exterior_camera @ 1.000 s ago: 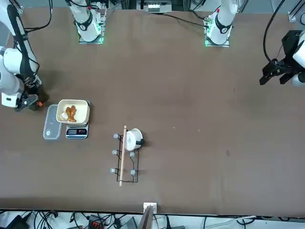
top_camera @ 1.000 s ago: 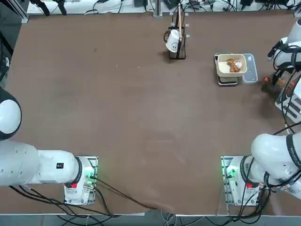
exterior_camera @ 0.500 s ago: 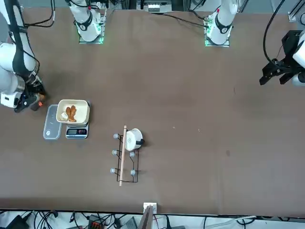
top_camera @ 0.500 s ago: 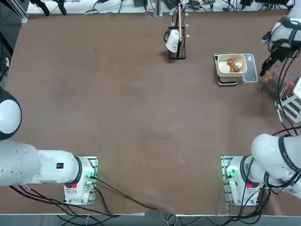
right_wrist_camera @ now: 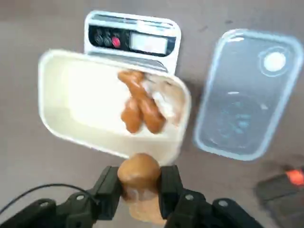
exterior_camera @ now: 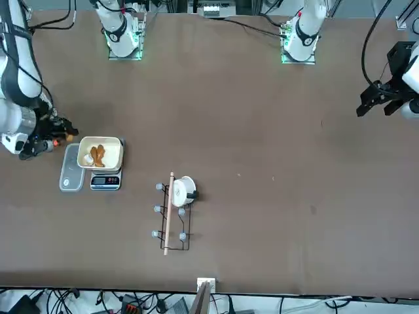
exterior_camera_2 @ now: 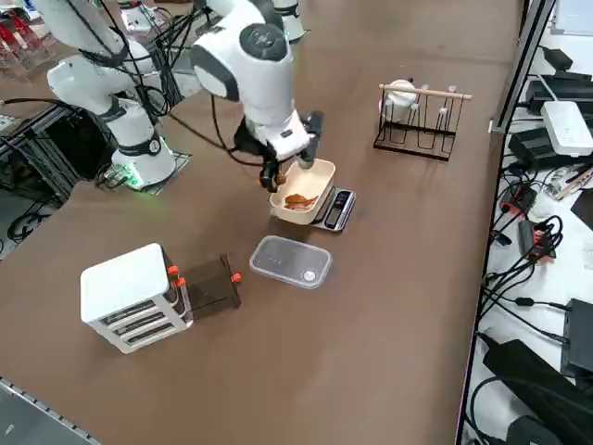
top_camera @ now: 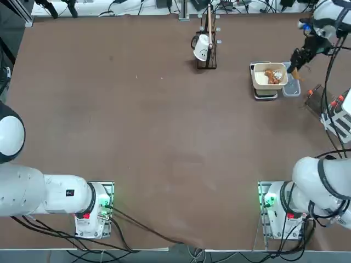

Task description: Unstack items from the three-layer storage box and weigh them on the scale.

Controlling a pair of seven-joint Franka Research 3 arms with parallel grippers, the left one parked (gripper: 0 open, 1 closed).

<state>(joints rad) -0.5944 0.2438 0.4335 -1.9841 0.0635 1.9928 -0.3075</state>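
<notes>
Tabletop was brown, mostly bare. Three-layer storage box sat near the tabletop's right edge, at the robot's own right, with a dark drawer tray with orange tabs pulled out beside it, well apart from the scale. Wire rack with a white cup stood at the far edge. Clear lid lay flat just beside the scale, between scale and box.

Scale sat toward the far right of the tabletop, display end sticking out from under the cream bowl. Bowl rested on the scale and already held a few brown bread pieces.

Right gripper hung above the tabletop just short of the bowl's near rim, on the lid side. Its fingers were part-closed, clamped on a tan bread piece that stood upright between them, rounded top up.

Key relation: bowl opening lay straight ahead of the fingers in the wrist view, touching distance from the rim but not yet over it. Judged next: carry the piece forward over the rim, toward the bowl's bare side, then release. Risk: clipping the rim and shifting the bowl on the scale.
</notes>
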